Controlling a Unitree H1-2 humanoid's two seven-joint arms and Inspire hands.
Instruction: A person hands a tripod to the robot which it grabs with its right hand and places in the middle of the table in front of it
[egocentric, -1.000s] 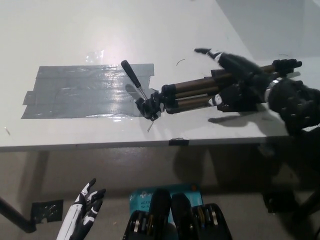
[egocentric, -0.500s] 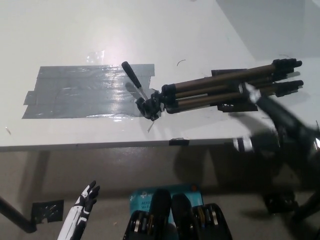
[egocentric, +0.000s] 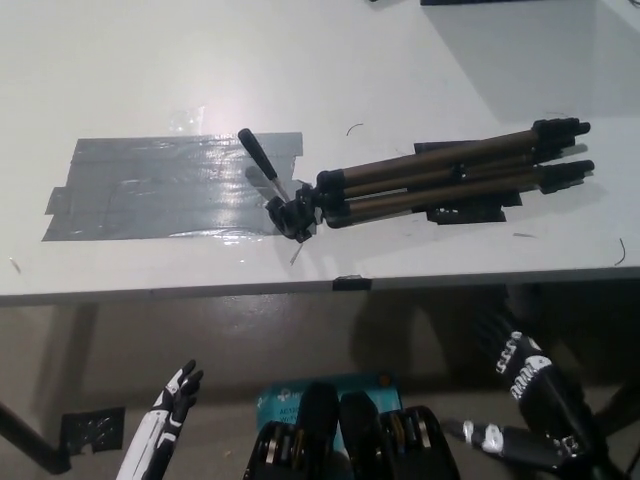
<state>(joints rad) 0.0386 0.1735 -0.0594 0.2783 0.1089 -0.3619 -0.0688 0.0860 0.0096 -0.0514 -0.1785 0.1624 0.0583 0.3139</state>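
Note:
The folded tripod lies flat on the white table, legs pointing right and its black head with the pan handle toward the grey taped patch. Nothing holds it. My black right hand hangs low at the bottom right, below the table's front edge, open with fingers spread. At the bottom left rests my white left hand, open and also below the table.
The table's front edge crosses the picture, with a black tape piece on it. A blue box sits on the floor below. A short black strip lies under the tripod legs.
My right hand has let go of the tripod and dropped from the table to below its front edge. The tripod stays on the table. The camera shifted slightly.

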